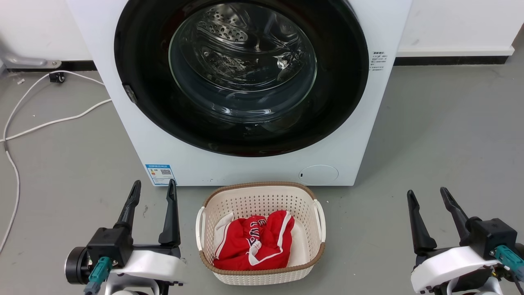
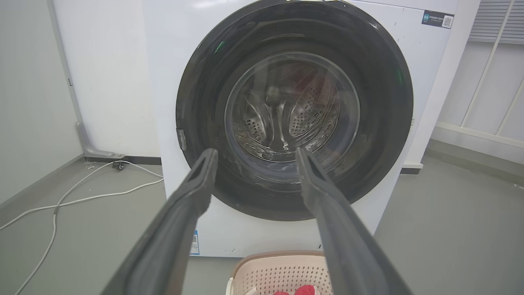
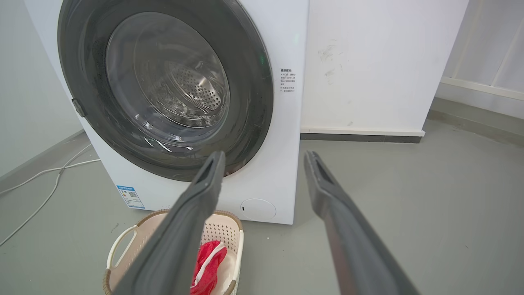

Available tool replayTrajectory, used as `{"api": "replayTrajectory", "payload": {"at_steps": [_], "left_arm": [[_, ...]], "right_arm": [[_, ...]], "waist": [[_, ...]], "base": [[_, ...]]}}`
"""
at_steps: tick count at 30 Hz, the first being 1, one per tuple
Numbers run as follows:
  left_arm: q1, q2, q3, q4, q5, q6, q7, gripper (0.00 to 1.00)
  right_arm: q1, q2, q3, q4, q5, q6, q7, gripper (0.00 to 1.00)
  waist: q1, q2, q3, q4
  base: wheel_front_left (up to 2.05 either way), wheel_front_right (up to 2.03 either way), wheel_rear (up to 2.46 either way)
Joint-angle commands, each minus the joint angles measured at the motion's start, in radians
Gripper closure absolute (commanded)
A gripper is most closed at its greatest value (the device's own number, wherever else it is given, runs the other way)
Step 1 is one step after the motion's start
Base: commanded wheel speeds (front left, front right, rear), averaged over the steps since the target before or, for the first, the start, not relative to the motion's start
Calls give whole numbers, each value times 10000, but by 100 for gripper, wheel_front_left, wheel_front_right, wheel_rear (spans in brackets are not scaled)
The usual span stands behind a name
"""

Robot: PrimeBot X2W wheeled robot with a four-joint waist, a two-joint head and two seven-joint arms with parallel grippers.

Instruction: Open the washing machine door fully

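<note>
I have the big white boxy front-loading washing machine (image 1: 245,168) straight ahead of me, standing on the grey floor (image 1: 450,143) against a white wall. Its large round glossy black door with the bulging clear glass centre (image 1: 241,78) lies flat against the machine's front, shut, and through the glass I can make out the perforated steel drum. A small grey metal piece (image 1: 130,93) sits on the door's left rim; I cannot tell whether it is a hinge or a catch. Low on the machine's front there is a blue label sticker (image 1: 160,174) at the left corner and a small round white cover (image 1: 318,174) toward the right.

My left gripper (image 1: 154,182) hangs low on the left, its two long dark fingers spread apart with nothing between them. It is well short of the door. My right gripper (image 1: 426,191) is low on the right, likewise spread and empty, and also well apart from the machine. In the left wrist view the fingers frame the lower part of the door; in the right wrist view they point past the machine's lower right corner.

Between the two grippers, just in front of the machine, stands a cream perforated plastic laundry basket with a brown rim (image 1: 262,185), and a crumpled red and white garment (image 1: 254,241) lies in it. A white cable (image 1: 53,121) trails across the floor on the left.
</note>
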Motion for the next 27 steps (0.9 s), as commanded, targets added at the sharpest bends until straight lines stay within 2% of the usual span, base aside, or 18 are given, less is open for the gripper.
{"api": "replayTrajectory", "payload": {"at_steps": [1,23,27], "left_arm": [[99,12,6,-83,218,48,-103,0],[193,-190,202,-118,1440,-230,-499,0],[228,-263,285,-76,1376,-284,-503,0]], "right_arm": [[-1,40,7,-78,-167,-3,-56,0],[75,68,36,-22,-1326,-3,-376,0],[86,68,27,-5,-1285,-3,-410,0]], "waist": [[-1,0,-1,8],[-1,0,-3,25],[-1,0,7,39]], "base": [[0,0,0],[0,0,0],[0,0,0]]}}
